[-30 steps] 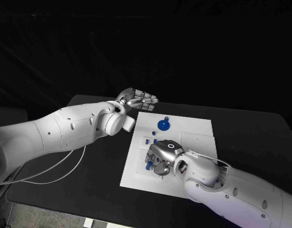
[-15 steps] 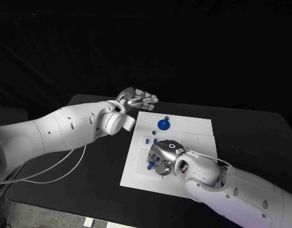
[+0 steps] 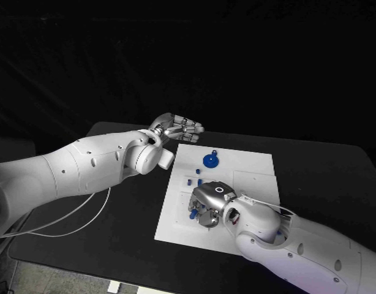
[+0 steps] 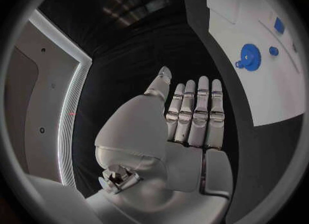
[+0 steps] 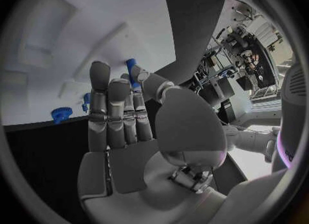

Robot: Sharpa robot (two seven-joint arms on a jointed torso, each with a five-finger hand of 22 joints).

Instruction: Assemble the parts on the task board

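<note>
A flat white rectangular task board [image 3: 241, 171] lay in the middle of a black desk [image 3: 329, 177], its long side running away from the robot.

The left robot hand [image 3: 177, 127], silver and many-fingered, hovered above the desk just beyond the board's far left corner. In the left wrist view this robot hand [image 4: 187, 126] was empty, its fingers straight and close side by side, the thumb a little apart, so it was open and held nothing.

The right robot hand [image 3: 209, 204] was low over the near left part of the board. In the right wrist view, the fingers [image 5: 109, 105] stretched toward the board, and a small blue cylindrical part [image 5: 132, 69] showed between the thumb tip and a fingertip, apparently pinched there. In the head view, a small blue part [image 3: 193, 212] showed at the left edge of this robot hand, just above the board surface.

A round blue toothed gear-like part [image 3: 210, 160] sat on the far half of the board, near the middle, well apart from the right robot hand. The same gear [image 4: 247, 56] appeared in the left wrist view, with a smaller blue piece [image 4: 273, 51] just beside it. Several small blue pieces [image 3: 193, 180] stood on the board between the gear and the right robot hand.
</note>
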